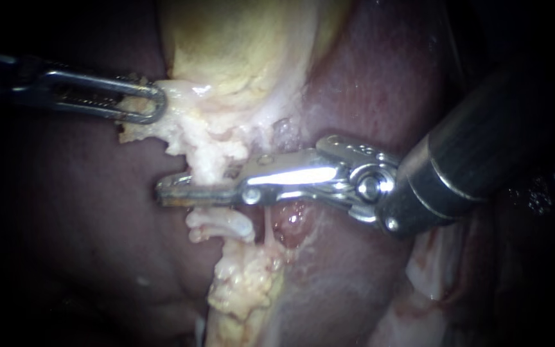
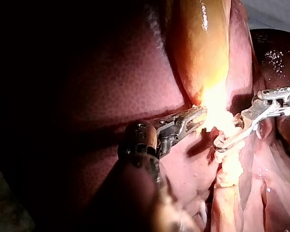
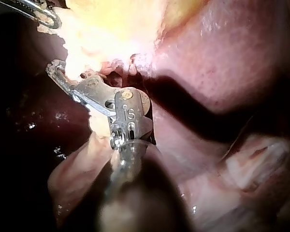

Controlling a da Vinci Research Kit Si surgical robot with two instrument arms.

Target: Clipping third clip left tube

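Observation:
The yellowish gallbladder [image 1: 245,45] hangs at the top, and ragged white tissue runs down from its lower end. My left instrument [image 1: 152,106] comes in from the left, its jaws shut on that white tissue at the gallbladder's edge. My right instrument [image 1: 168,193] reaches across from the right, and its long jaws lie together around the left tube [image 1: 223,225], a whitish strand that passes between them. In the left wrist view my left instrument [image 2: 195,116] holds the bright tissue while my right instrument [image 2: 222,144] rings the strand. The right wrist view shows my right instrument [image 3: 55,70] crossing the pale tissue.
Dark red liver [image 1: 65,225] lies on both sides of the white strand. A thin pale second tube [image 1: 266,231] runs down just right of the clamped one, beside a raw red patch [image 1: 293,225]. Fatty yellow tissue [image 1: 245,289] continues below.

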